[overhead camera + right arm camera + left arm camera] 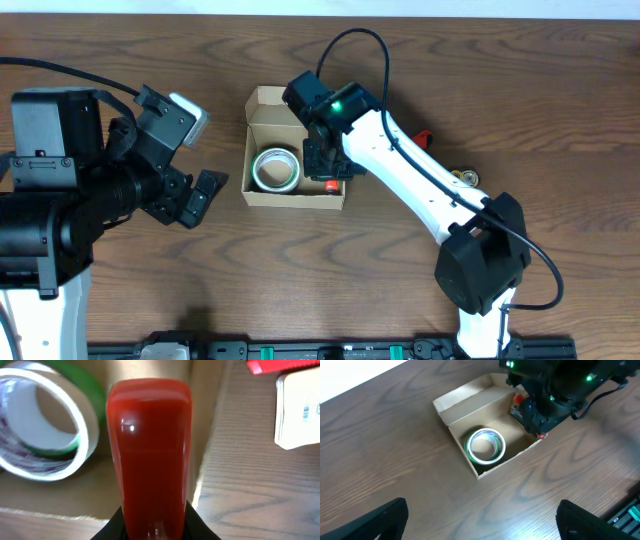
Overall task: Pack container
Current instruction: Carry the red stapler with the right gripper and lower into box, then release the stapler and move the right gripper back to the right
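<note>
The container (262, 101) is a tan cardboard box lying open at the table's middle, lid flap folded back. A roll of tape (293, 176) with a green edge lies flat in its left half. My right gripper (326, 168) hangs over the box's right half, shut on a glossy red object (150, 450) that fills the right wrist view, beside the tape roll (85, 425) and above the box wall (207, 415). My left gripper (192, 155) stands open to the left of the box, nothing between its fingers (375, 520). From there I see the container (465, 400) and tape roll (496, 454).
On the table right of the box lie a small red item (424, 137) and a small round brass-coloured thing (465, 177). The right wrist view shows a red item (285, 365) and a white labelled pack (300, 410) outside the box. A black rail (350, 350) runs along the front edge.
</note>
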Robot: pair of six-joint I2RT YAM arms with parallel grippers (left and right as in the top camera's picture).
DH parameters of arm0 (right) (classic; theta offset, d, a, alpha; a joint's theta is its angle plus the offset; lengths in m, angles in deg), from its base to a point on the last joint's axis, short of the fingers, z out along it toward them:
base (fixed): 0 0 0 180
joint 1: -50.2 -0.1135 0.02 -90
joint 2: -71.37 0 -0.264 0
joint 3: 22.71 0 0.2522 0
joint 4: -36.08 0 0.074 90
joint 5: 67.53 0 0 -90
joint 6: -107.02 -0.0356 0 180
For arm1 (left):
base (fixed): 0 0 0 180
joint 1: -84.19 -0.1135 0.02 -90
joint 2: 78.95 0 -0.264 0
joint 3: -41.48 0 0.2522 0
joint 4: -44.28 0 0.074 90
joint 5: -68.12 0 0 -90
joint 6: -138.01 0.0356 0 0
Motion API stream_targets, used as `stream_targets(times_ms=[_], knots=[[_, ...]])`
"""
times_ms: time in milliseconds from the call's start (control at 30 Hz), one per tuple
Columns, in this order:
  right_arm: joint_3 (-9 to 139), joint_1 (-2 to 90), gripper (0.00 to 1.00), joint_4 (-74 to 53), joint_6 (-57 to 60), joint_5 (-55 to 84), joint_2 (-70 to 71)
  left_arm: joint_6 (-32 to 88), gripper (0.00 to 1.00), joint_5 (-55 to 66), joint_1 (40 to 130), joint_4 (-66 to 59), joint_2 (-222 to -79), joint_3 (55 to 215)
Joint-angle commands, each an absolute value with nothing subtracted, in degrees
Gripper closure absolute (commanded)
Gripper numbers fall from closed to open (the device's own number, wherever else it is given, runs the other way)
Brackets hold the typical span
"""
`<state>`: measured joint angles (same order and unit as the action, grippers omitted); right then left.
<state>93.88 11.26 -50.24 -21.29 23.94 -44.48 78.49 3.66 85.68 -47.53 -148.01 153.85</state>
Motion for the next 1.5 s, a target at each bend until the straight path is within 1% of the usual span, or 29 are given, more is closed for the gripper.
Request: stream_targets(times_ms=[0,300,467,833,867,900,933,1100,1367,1467], knots=[[91.82,10.89,0.99,-48.79,-24.30,25.54,-44.59,79.32,0.05,4.56,85.33,-47.70,-148.05,154.64],[89.22,10.87,0.99,-44.25,-24.30,25.82,-44.59,79.32,0.05,4.56,85.33,-47.70,-148.05,154.64],[89.22,10.89,0.99,-43.53,-24.74,28.69,-44.59,79.32,0.05,4.56,85.33,-47.70,-148.05,154.64],[89.22,11.15,0.98,-43.46,-25.00,29.15,-44.59,79.32,0.05,4.56,85.33,-47.70,-148.05,154.64],[89.22,11.15,0.91,-43.46,-24.98,29.15,-44.59,79.32,0.05,4.56,85.33,-47.70,-148.05,154.64],[89.22,11.15,0.80,-43.46,-24.98,29.15,-44.59,79.32,0.05,4.56,85.33,-47.70,-148.05,154.64],[89.22,11.15,0.75,-43.46,-24.98,29.15,-44.59,79.32,0.05,4.56,85.33,-47.70,-148.05,154.64],[89.25,11.18,0.61,-43.44,-24.98,29.12,-44.55,79.32,0.05,4.56,85.33,-47.70,-148.05,154.64],[92.50,11.81,0.60,-45.60,-24.94,29.12,-40.61,79.32,0.05,4.56,85.33,-47.70,-148.05,154.64],[94.67,12.79,0.55,-46.08,-24.72,30.37,-36.72,79.32,0.05,4.56,85.33,-47.70,-148.05,154.64]])
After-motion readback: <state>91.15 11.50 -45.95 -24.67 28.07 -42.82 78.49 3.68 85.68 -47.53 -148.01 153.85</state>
